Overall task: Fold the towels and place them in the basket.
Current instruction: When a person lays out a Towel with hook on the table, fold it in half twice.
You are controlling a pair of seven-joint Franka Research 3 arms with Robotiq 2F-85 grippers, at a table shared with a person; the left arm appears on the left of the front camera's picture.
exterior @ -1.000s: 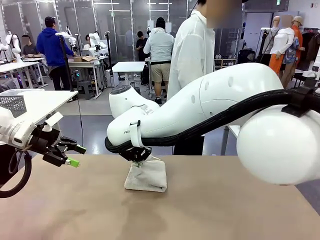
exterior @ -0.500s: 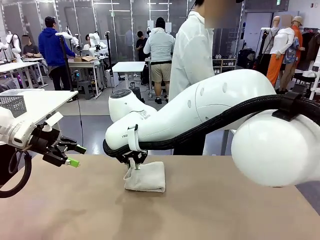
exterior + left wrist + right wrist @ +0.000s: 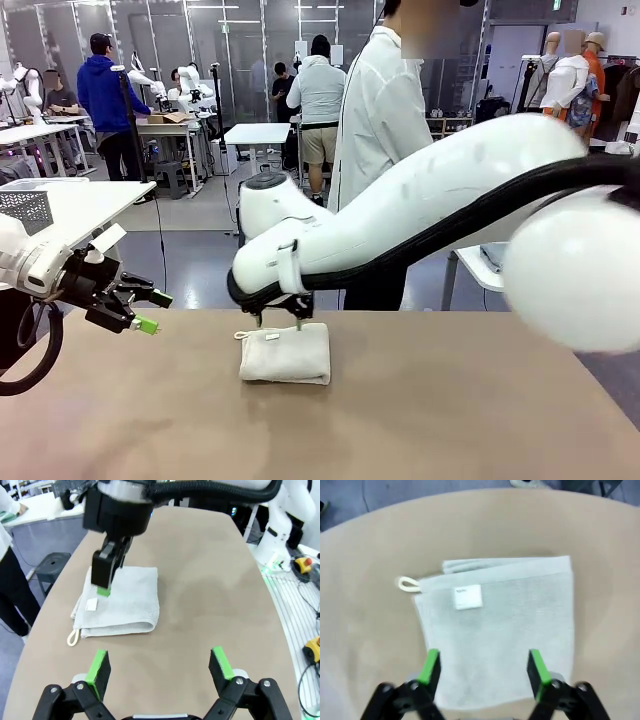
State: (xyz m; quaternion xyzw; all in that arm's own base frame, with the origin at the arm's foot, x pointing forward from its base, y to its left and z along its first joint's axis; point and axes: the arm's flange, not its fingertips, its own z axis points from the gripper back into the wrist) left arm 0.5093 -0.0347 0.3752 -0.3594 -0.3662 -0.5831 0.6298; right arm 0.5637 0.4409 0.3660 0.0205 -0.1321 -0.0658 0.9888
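Now the right gripper (image 3: 280, 320) has let go. A second ago it pinched the cream-white towel (image 3: 290, 355) up off the table (image 3: 450, 430); its jaws now stand wide apart just above the cloth, which lies flat and folded directly beneath them. That fold looks finished, so moving the open gripper away to the right, leaving the towel on the table, is probably next. Ahead of the fingertips lie the towel's layered far edge and its corner loop (image 3: 407, 584) — the edge to grasp with care. Bare tabletop lies open on every side of the gripper. The left gripper (image 3: 153, 311), jaws apart and empty, hovers well off to one side, facing the towel.
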